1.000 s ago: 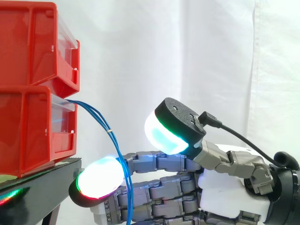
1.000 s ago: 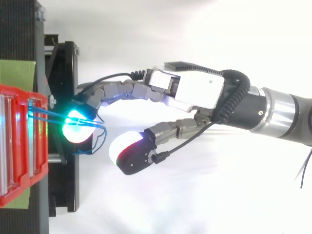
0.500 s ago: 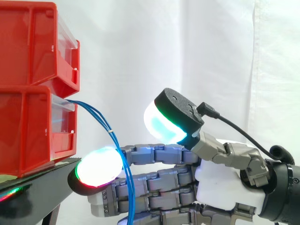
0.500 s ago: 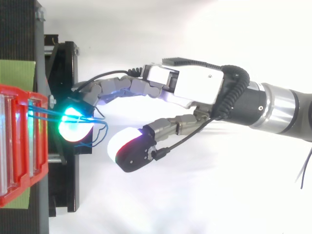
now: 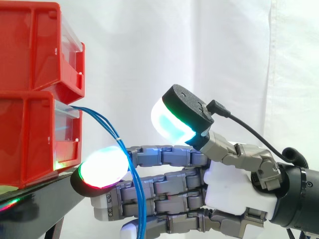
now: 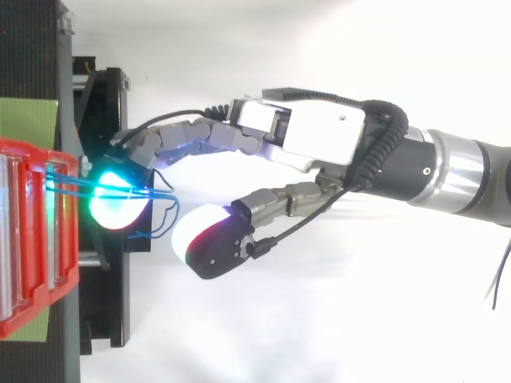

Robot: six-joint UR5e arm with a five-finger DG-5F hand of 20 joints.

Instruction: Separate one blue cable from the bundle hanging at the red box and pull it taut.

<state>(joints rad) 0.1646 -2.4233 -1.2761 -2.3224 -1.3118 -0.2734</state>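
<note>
Several thin blue cables (image 5: 107, 127) come out of the lower red bin (image 5: 30, 139) and hang down to the right in a loose bundle. My hand (image 5: 234, 189) reaches in from the right with straight fingers lying level. A glowing fingertip (image 5: 102, 167) sits just left of the bundle, close to the bin's front. The cables run down across the fingers on the camera side. The thumb's cyan pad (image 5: 172, 123) is raised well clear above and right of the cables. From above, the cables (image 6: 68, 185) cross the lit fingertip (image 6: 116, 203). The hand is open and grips nothing.
A second red bin (image 5: 35, 45) is stacked on the lower one. Both rest on a black stand (image 5: 45, 196) whose edge lies just under the fingertips. A white curtain hangs behind.
My hand has risen and shifted left toward the bins, so more of the lower fingers show and the lit fingertip is nearer the bin. The cables hang much as before.
</note>
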